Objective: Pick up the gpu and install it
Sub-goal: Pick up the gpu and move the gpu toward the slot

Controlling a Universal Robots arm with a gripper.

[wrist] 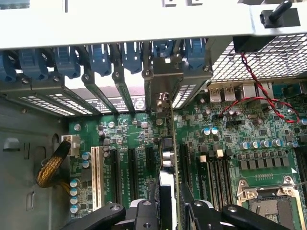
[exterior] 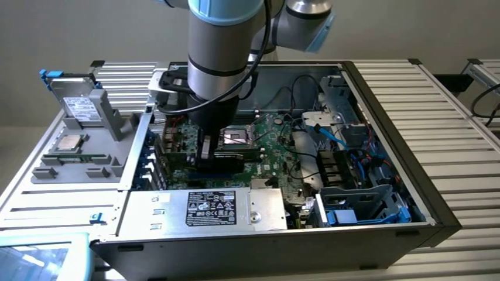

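The black two-fingered hand point(wrist: 169, 212) is closed on the gpu point(wrist: 169, 163), a thin card with a green circuit board and a black cooler, with one finger pressing each flat face. The card stands upright on its edge. It sits in line with the black expansion slots of the large green motherboard point(wrist: 230, 139), and its metal bracket end meets the rear wall under a row of blue plastic clips point(wrist: 132, 52). I cannot tell whether the card is fully seated. A long white slot point(wrist: 94, 177) lies a few slots away, with a yellow braided cable point(wrist: 50, 170) beyond it. On the other side is the square metal processor socket point(wrist: 271, 201).

In the exterior view the hand point(exterior: 205, 153) reaches down into the open black computer case point(exterior: 390, 88). A silver power supply box point(exterior: 211, 209) sits in the case nearby. The case rests on a ribbed aluminium counter point(exterior: 461, 117).
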